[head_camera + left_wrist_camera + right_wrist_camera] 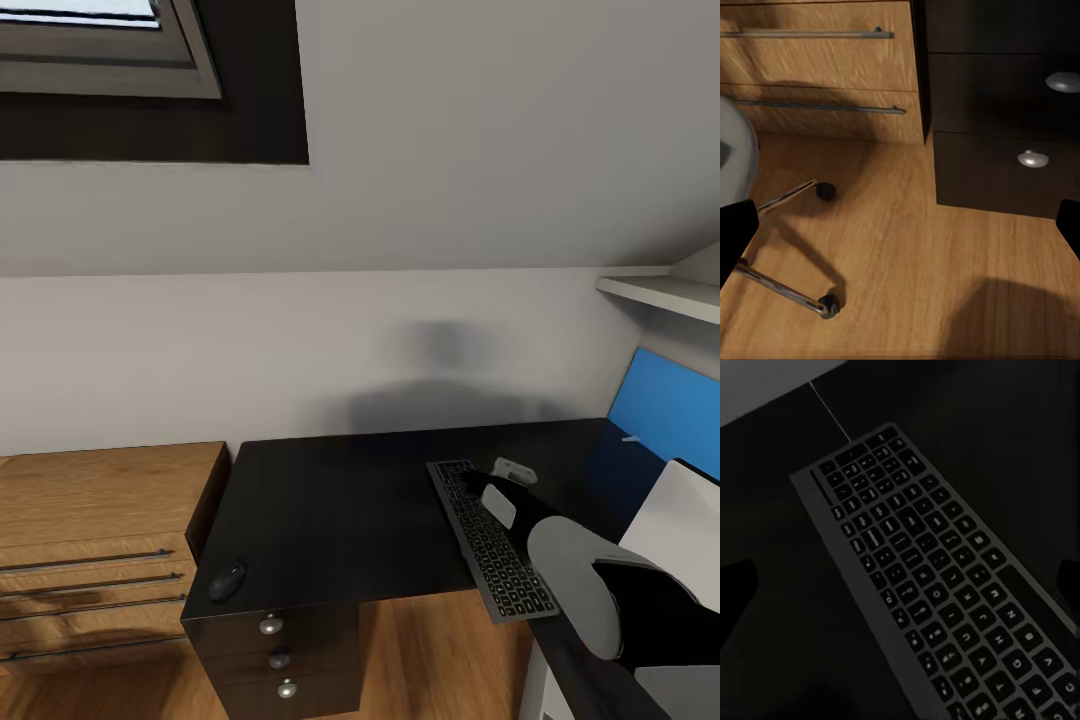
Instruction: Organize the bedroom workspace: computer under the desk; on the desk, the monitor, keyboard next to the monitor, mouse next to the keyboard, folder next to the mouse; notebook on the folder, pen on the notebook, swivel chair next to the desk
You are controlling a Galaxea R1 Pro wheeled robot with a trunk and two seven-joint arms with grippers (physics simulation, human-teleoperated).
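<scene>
Resting on the desk (340, 500) near its left front corner, above the knobbed drawer unit (280, 660), the mouse (227, 580) lies well apart from the keyboard (490, 540), which sits angled toward the desk's right side. The right gripper (480, 487) hovers over the keyboard's far end, jaws spread wide, holding nothing. Beside the drawers, the left gripper (900, 225), open and empty, faces the swivel chair (787, 247) base on the floor.
</scene>
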